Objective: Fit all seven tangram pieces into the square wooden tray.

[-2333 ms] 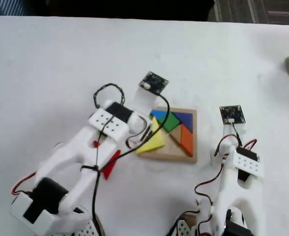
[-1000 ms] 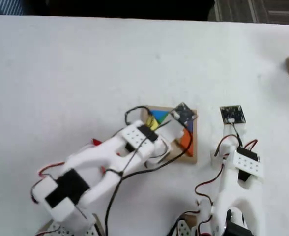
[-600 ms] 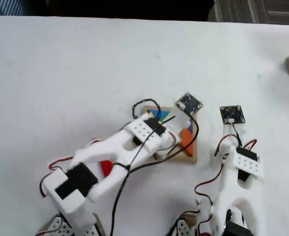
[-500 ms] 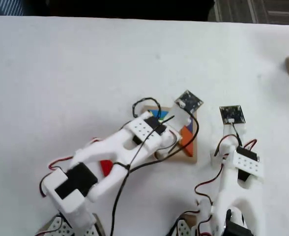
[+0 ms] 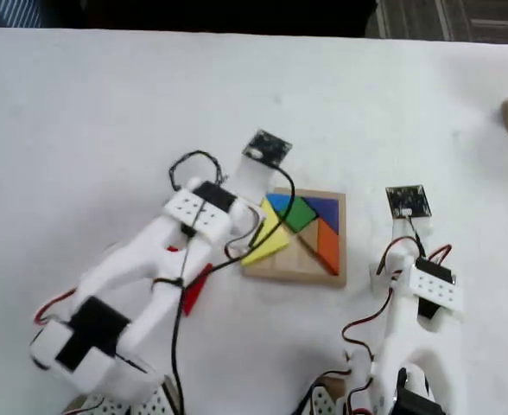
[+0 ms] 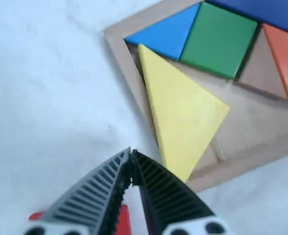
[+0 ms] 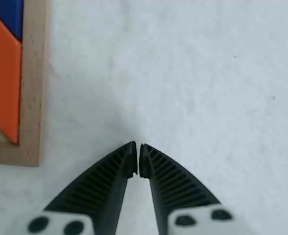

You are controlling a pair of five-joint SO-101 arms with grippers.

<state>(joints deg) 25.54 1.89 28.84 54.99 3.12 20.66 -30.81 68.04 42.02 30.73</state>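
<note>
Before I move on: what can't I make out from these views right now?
- Red piece: mostly under the left arm in the high view and behind the left hand in the left wrist view. Its shape is unclear.
- Yellow triangle: one corner lies over the tray rim. Flat or tilted, cannot tell.
- Rest of the tray: cut off by the left wrist view's edge.

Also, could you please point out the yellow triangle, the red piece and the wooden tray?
yellow triangle (image 6: 183, 112), left wrist view, middle of its top face.
red piece (image 5: 195, 292), high view, middle of its visible part.
wooden tray (image 5: 341, 233), high view, on its bare side rim.
</note>
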